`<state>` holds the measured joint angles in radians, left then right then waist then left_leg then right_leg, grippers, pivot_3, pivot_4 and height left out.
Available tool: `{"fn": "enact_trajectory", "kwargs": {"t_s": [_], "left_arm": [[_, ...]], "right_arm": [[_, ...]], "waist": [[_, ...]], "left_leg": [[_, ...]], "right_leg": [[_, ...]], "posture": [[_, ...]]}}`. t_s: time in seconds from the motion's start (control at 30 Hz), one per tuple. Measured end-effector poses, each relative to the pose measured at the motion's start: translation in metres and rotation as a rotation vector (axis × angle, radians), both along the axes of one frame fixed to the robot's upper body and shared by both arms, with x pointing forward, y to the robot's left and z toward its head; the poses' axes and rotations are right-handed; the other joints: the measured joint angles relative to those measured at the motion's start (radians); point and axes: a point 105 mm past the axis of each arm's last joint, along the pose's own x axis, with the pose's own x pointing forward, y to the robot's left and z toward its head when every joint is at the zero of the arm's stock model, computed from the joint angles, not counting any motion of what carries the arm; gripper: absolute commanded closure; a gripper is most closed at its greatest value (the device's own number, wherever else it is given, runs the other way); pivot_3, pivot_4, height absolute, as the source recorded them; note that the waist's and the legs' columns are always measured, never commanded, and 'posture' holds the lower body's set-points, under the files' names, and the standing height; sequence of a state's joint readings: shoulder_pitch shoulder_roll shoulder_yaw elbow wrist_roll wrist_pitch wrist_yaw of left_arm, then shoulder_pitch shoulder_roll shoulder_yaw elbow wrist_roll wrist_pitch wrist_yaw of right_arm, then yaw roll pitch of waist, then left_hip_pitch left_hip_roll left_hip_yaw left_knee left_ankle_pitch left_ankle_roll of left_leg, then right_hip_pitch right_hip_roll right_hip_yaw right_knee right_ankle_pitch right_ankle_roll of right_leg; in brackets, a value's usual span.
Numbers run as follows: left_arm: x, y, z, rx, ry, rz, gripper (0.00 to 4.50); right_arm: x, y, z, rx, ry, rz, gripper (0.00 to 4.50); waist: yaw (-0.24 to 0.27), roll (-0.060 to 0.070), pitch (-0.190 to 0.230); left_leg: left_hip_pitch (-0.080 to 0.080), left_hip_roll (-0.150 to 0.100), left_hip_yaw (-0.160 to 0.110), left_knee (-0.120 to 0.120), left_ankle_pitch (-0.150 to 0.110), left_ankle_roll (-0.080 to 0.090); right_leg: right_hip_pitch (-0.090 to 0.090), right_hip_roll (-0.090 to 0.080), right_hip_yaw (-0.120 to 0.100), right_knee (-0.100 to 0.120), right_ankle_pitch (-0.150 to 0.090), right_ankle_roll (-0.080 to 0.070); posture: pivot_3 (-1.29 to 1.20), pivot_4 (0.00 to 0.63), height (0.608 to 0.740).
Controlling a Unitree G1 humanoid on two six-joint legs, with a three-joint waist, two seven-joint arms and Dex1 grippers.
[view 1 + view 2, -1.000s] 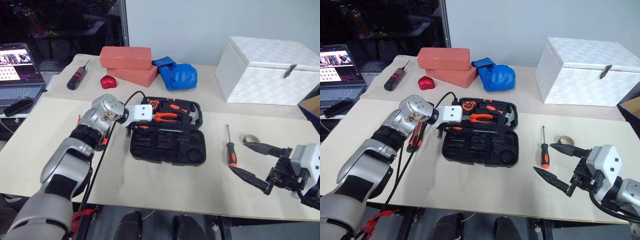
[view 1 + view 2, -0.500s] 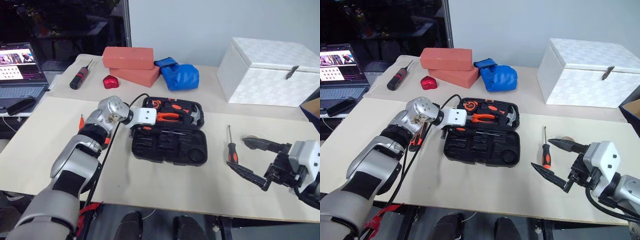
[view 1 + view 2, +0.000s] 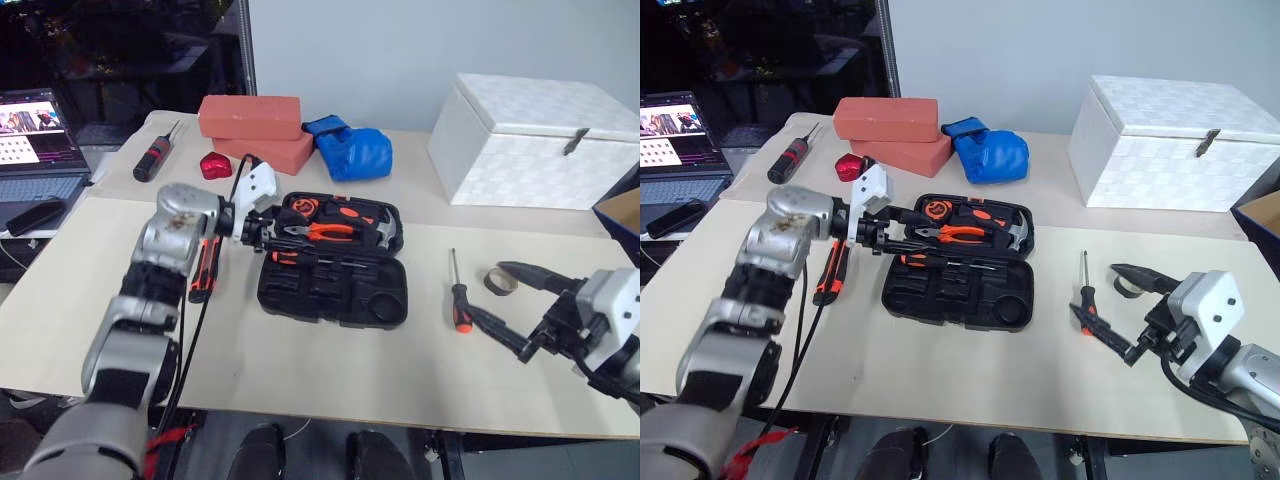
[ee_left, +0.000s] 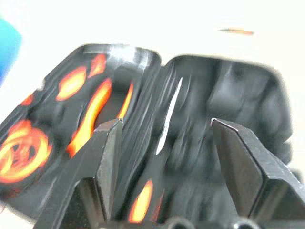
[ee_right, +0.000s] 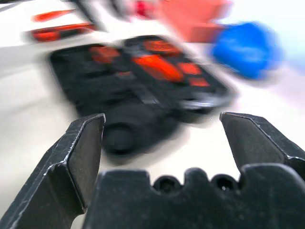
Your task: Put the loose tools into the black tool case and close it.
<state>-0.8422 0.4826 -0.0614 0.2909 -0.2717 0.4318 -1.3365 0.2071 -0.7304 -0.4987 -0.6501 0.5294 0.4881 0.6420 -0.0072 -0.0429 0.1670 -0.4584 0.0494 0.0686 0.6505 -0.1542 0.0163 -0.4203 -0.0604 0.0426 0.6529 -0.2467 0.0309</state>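
Case: the black tool case (image 3: 333,263) lies open and flat in the middle of the bench (image 3: 300,370), its far half holding orange-handled pliers and a hammer, its near half showing mostly bare moulded slots.
Left gripper: the left gripper (image 3: 268,232) hangs over the case's left edge with its jaws parted and nothing between them (the left wrist view looks at a slant into the open case).
Right gripper: the right gripper (image 3: 512,308) sits low at the right of the bench, jaws spread wide and empty, pointing toward the case.
Loose on the right: an orange-and-black screwdriver (image 3: 458,294) lies well right of the case, with the grey tape ring (image 3: 498,281) just beyond it; both lie close by the right jaws' tips.
Loose on the left: a black-and-orange tool (image 3: 203,272), probably the utility knife, lies just left of the case, partly hidden by the left arm.
Inside the near half: a slim tool may sit along the hinge line, though the view is too poor to be sure.
Not part of the job: the black screwdriver with red marks (image 3: 154,156) and the red heart-shaped lump (image 3: 214,165) lie at the far left.
Progress: early to middling by the look of it. At least three items lie outside the case.
Left to do: gather the screwdriver, the ring and the left-hand tool, then fold the lid shut.
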Motion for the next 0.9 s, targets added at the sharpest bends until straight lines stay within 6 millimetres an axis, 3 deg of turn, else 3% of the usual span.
{"fn": "enact_trajectory", "kwargs": {"t_s": [0.03,0.1,0.2,0.27,0.3,0.47,0.6,0.77,0.83,0.9], "left_arm": [[-0.01,-0.003,-0.001,-0.024,0.043,-0.036,1.34],[-0.03,0.001,0.001,-0.02,0.113,-0.076,0.83],[-0.054,0.008,0.007,0.026,0.07,-0.089,0.04],[-0.068,0.001,0.004,0.036,0.06,-0.132,0.04],[-0.071,-0.001,0.001,0.044,0.064,-0.134,0.04],[-0.081,-0.004,-0.012,0.082,0.075,-0.12,0.04],[-0.086,-0.009,-0.011,0.085,0.056,-0.125,0.0],[-0.084,-0.006,-0.014,0.086,0.046,-0.097,0.0],[-0.084,-0.006,-0.015,0.084,0.046,-0.087,0.0],[-0.084,-0.004,-0.016,0.062,0.024,-0.061,0.0]], "right_arm": [[0.004,-0.004,-0.006,-0.006,0.026,-0.053,0.0],[0.01,-0.011,-0.02,-0.034,0.1,-0.159,0.0],[0.024,-0.012,-0.032,-0.013,0.224,-0.251,0.0],[0.031,-0.013,-0.042,0.015,0.319,-0.297,0.0],[0.034,-0.013,-0.046,0.021,0.349,-0.314,0.0],[0.051,-0.014,-0.07,0.101,0.543,-0.42,0.0],[0.06,-0.016,-0.087,0.113,0.654,-0.467,1.02],[0.065,-0.021,-0.089,0.078,0.657,-0.501,2.96],[0.065,-0.024,-0.087,0.06,0.649,-0.508,3.44],[0.06,-0.032,-0.082,0.012,0.627,-0.514,3.46]], "waist": [[-0.002,0.0,0.0],[-0.005,0.0,0.0],[-0.011,0.003,-0.001],[-0.008,0.003,-0.002],[-0.008,0.004,-0.002],[-0.005,0.004,-0.002],[-0.003,0.004,-0.002],[-0.005,0.004,-0.002],[-0.005,0.004,-0.002],[-0.003,0.005,-0.002]], "left_leg": [[0.0,0.0,0.0,0.001,0.0,0.0],[0.001,-0.001,0.0,0.001,0.0,0.0],[0.006,-0.001,0.001,0.002,0.0,0.0],[0.01,0.0,0.001,0.002,0.001,0.001],[0.012,0.0,0.001,0.002,0.001,0.001],[0.017,0.0,0.001,0.001,0.001,0.0],[0.016,0.0,0.002,0.0,0.001,0.001],[0.015,-0.001,0.002,-0.006,0.001,0.002],[0.014,-0.001,0.002,-0.006,0.0,0.003],[0.012,-0.002,0.002,-0.007,0.0,0.003]], "right_leg": [[-0.001,0.0,0.0,0.002,0.0,0.0],[-0.001,0.001,0.0,0.005,-0.001,-0.001],[0.002,0.001,0.001,0.006,-0.002,-0.003],[0.007,0.001,0.002,0.005,-0.002,-0.003],[0.009,0.001,0.002,0.004,-0.005,-0.008],[0.014,0.0,0.001,0.003,-0.007,-0.005],[0.014,-0.001,0.002,0.002,-0.005,-0.009],[0.014,0.0,0.002,-0.004,-0.002,-0.002],[0.014,0.0,0.002,-0.005,-0.003,-0.001],[0.013,0.0,0.002,-0.005,-0.003,0.0]], "posture": [[0.0,0.15,0.74],[0.0,0.15,0.74],[0.0,0.15,0.74],[0.0,0.15,0.74],[0.0,0.15,0.74],[0.0,0.15,0.74],[0.0,0.15,0.74],[0.0,0.15,0.74],[0.0,0.15,0.74],[0.0,0.15,0.74]]}}
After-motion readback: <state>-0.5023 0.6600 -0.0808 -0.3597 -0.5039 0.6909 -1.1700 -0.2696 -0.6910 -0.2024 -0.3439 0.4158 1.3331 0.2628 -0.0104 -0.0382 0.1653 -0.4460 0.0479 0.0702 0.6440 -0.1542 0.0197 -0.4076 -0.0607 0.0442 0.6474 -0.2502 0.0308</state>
